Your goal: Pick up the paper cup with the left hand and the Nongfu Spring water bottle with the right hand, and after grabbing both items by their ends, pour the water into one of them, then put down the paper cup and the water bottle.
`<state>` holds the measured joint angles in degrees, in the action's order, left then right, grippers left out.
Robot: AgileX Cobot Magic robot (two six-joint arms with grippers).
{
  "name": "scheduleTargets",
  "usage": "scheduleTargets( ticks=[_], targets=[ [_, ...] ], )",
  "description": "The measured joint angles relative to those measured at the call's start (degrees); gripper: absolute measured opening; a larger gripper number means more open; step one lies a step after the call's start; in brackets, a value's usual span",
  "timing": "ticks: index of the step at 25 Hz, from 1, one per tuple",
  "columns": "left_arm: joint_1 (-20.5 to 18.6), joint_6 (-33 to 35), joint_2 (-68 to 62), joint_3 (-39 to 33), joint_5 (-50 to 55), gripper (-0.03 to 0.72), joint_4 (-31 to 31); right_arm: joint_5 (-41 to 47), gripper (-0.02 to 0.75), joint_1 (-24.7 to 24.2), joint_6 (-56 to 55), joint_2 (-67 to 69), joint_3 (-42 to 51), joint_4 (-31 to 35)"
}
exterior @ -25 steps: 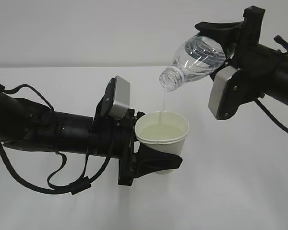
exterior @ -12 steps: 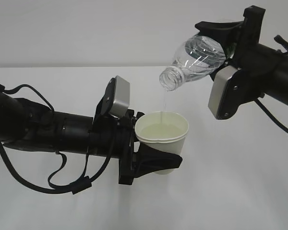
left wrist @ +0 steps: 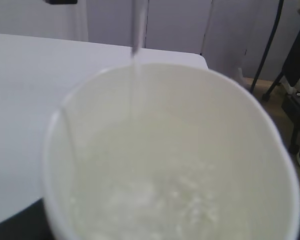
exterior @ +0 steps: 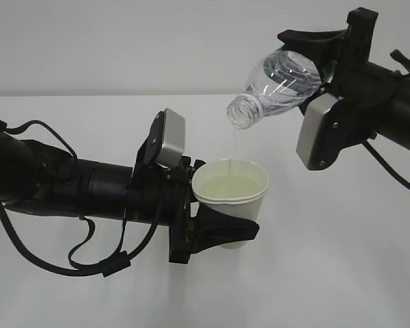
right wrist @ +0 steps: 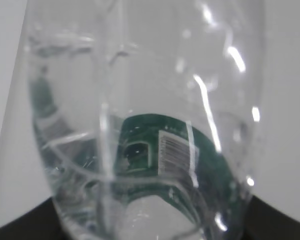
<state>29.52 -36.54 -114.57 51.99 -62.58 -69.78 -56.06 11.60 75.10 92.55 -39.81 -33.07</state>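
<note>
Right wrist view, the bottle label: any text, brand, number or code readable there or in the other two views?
No text can be read in any view.
Water bottle, dark green label: a white barcode patch and a small square mark show through the plastic, too blurred to read.
Paper cup: plain white, no print.
Grey block on the left arm: no marking visible.

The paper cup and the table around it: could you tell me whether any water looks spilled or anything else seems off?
Nothing stands out. The water falls as a thin stream from the tilted bottle straight into the paper cup, which sits upright in the left gripper. No puddle shows on the table.
</note>
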Motion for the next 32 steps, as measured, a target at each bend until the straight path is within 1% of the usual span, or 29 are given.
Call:
scheduleTargets(
  ticks=[13,22,32],
  targets=[
    [0.00,-0.11,0.00,0.00,0.95,0.474,1.02,-0.14,0.400,0.00,0.00,0.00,0.00,0.00],
    [0.00,-0.11,0.00,0.00,1.31,0.474,3.07,-0.14,0.400,0.00,-2.74,0.00,0.00,0.00],
    [0.00,-0.21,0.00,0.00,1.31,0.474,3.53,-0.14,0.400,0.00,-6.05,0.00,0.00,0.00]
  ],
)
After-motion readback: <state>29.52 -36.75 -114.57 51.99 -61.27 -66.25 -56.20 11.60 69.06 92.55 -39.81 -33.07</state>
